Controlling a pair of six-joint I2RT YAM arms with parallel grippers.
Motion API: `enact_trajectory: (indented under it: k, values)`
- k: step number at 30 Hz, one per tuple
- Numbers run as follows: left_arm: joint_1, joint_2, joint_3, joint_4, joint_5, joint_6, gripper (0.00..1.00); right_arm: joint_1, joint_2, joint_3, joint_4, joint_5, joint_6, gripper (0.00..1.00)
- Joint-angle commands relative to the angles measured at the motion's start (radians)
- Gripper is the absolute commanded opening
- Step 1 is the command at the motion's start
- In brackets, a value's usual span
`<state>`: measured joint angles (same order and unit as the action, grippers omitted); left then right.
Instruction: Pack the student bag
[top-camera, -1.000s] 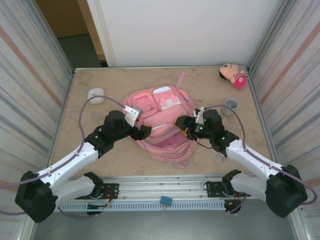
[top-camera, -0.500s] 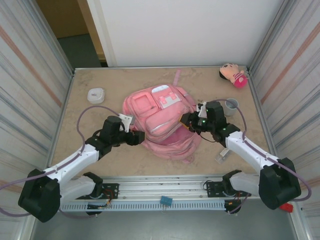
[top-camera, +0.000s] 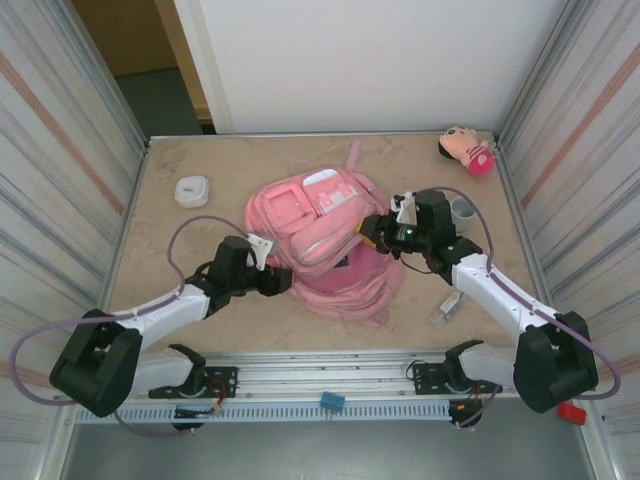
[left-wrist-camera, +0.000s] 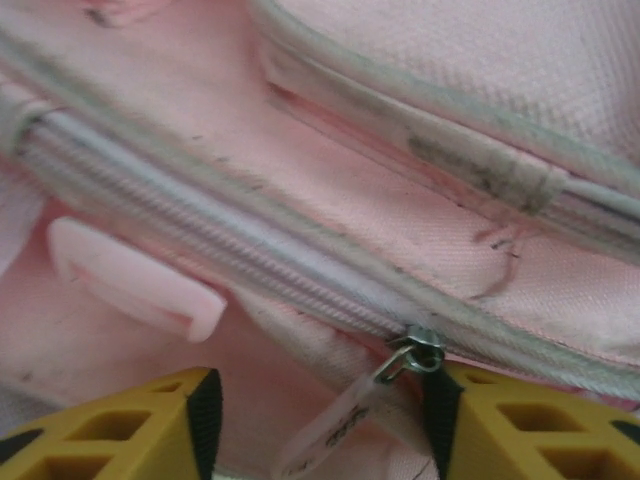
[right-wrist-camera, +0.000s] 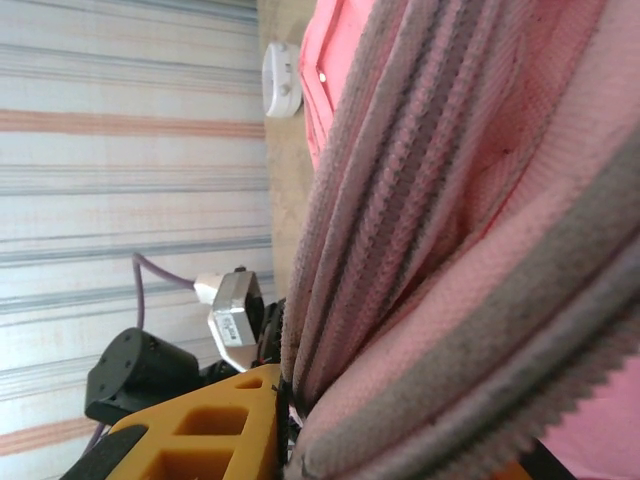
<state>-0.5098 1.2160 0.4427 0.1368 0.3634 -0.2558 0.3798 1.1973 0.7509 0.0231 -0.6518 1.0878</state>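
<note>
Top view, room: beige marbled table (top-camera: 200, 170) between striped walls (top-camera: 50, 150), with the student bag (top-camera: 320, 235) sitting at its centre.
Left wrist: left gripper (left-wrist-camera: 318, 400) has its jaws apart, the zip pull (left-wrist-camera: 415, 352) between them, unclamped.
Right wrist: right gripper (right-wrist-camera: 400, 455) is pinching the bag's fabric; one finger is cut off at the frame edge.

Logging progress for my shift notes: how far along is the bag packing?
Nothing looks packed yet: the doll, cup and white disc lie outside the backpack. In hand: right gripper pinches its edge, left gripper, open, straddles the zipper pull. Remaining: load, close.
</note>
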Motion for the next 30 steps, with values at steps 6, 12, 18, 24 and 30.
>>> enact_trajectory:
  k: [6,12,18,24,30]
  values:
    - [0.004,-0.001,0.012,0.113,0.162,0.035,0.17,-0.043,0.004,0.031,0.028,-0.012,-0.016,0.22]
    - [0.004,-0.048,-0.019,0.098,0.174,0.039,0.01,-0.042,-0.005,-0.016,0.041,0.015,0.018,0.36]
    - [-0.010,-0.078,-0.021,0.078,0.137,0.044,0.00,0.069,-0.117,-0.192,0.168,0.145,0.171,0.53]
    - [-0.042,-0.072,0.005,0.072,0.126,0.052,0.00,0.264,-0.179,-0.309,0.261,0.343,0.258,0.54]
    - [-0.081,-0.082,0.036,0.017,0.084,0.084,0.03,0.346,-0.083,-0.298,0.361,0.390,0.271,0.33]
